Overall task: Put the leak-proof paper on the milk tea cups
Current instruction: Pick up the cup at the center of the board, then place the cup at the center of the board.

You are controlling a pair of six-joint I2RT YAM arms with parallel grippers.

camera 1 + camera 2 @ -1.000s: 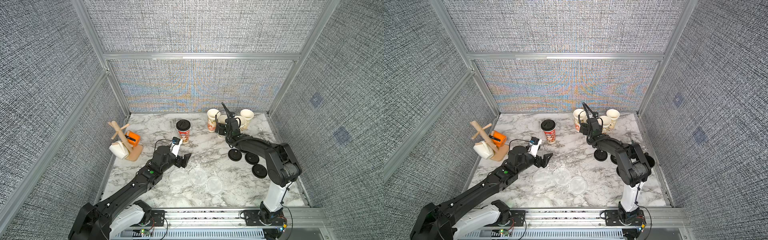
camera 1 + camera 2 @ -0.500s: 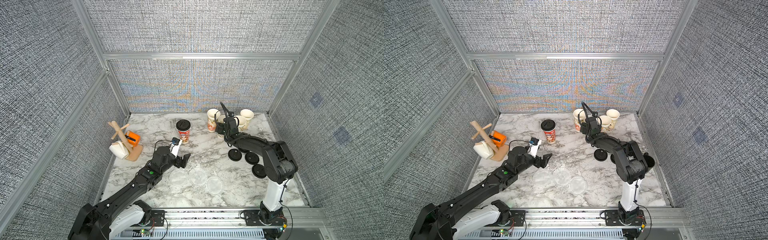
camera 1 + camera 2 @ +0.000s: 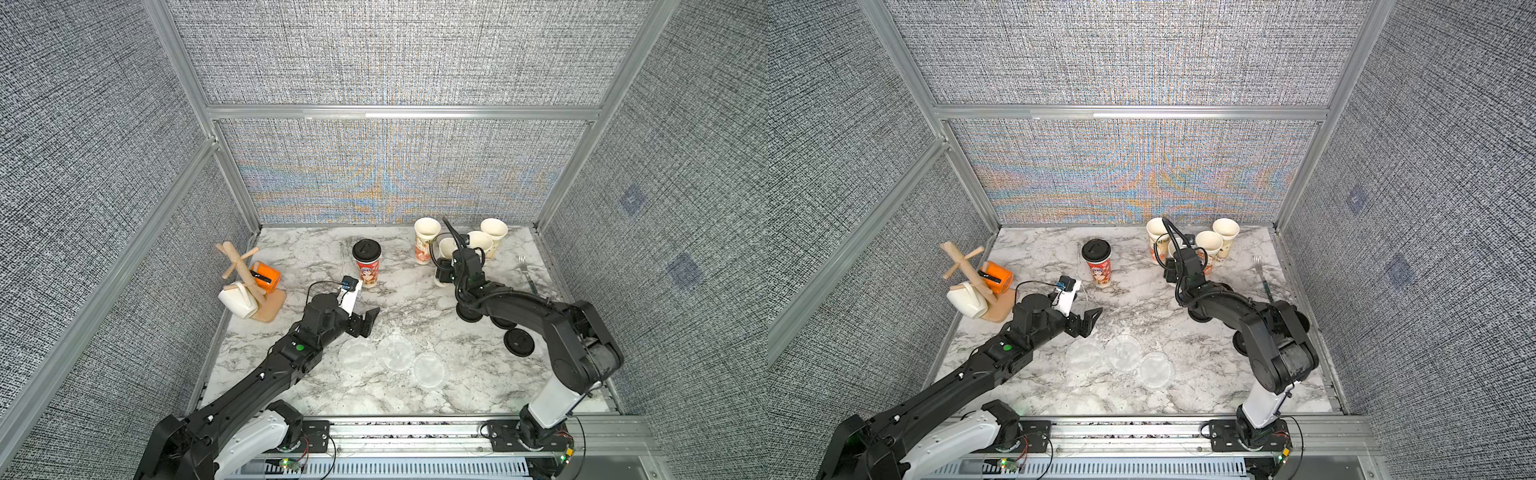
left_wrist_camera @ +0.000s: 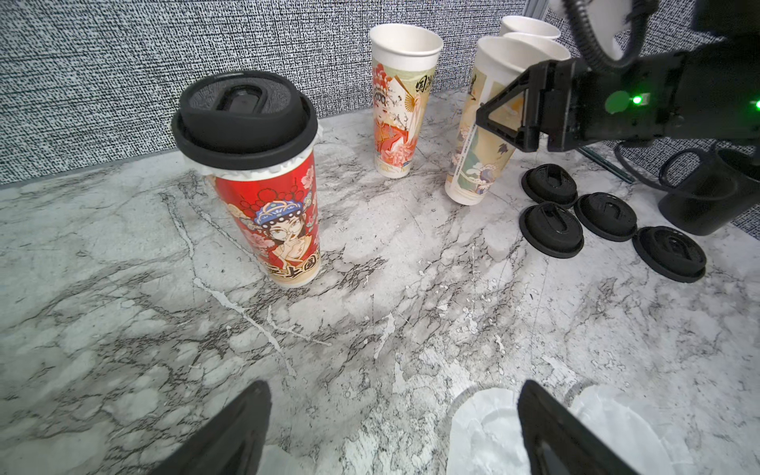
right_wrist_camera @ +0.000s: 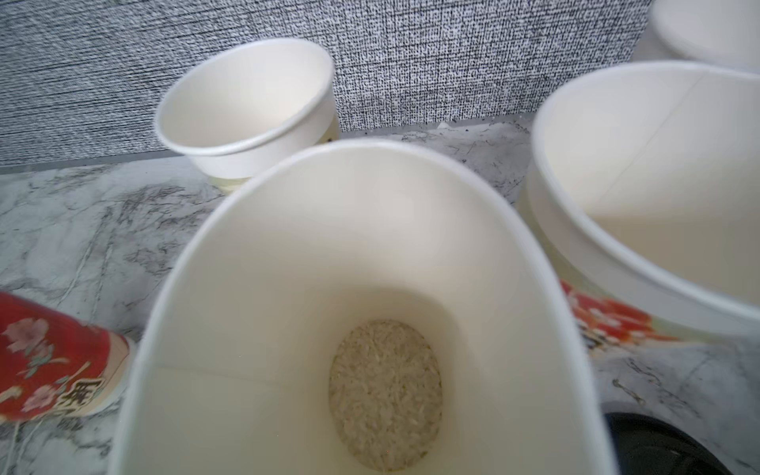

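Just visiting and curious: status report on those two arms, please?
Left pincer open, hovering near the paper discs. Right pincer straddles an open cup, grip unclear. Red cup lidded. Black lids lie nearby.

Five milk tea cups [image 3: 424, 249]; three loose paper discs [image 3: 395, 352]; four loose black lids [image 4: 551, 230].

The left arm [image 3: 266, 374] and right arm [image 3: 523, 309] are matte black above white base links [image 3: 550, 401], the left arm marked with a green dot [image 3: 298, 347], the left gripper [image 3: 369, 322] black too.
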